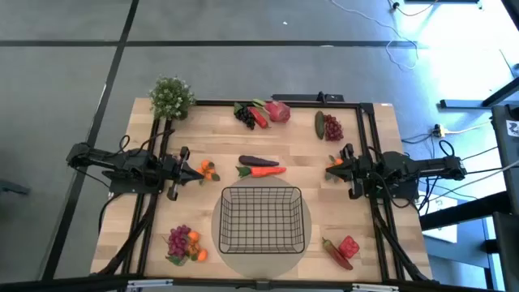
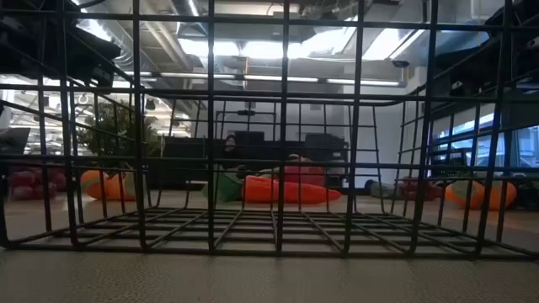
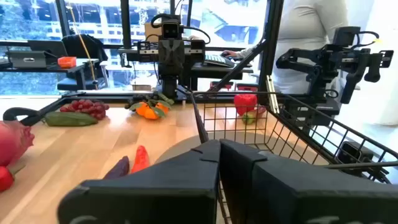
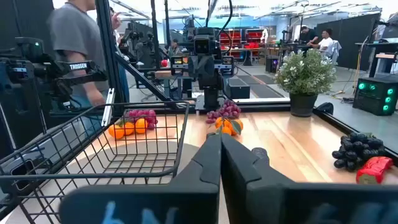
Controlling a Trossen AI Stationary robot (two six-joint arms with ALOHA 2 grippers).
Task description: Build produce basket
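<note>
Both arms are raised at the table's sides. The left end effector point(image 1: 197, 171) has its fingers pressed together, nothing in them, and two small oranges point(image 1: 208, 169) lie on the table well below its tip. The right end effector point(image 1: 331, 169) is pinched together too, with an orange point(image 1: 335, 161) on the table well below it. The basket point(image 1: 261, 217) sits empty between the two, nearer the front edge. The carrot point(image 1: 263, 171) and eggplant point(image 1: 258, 161) lie just behind it on the table point(image 1: 219, 130).
</note>
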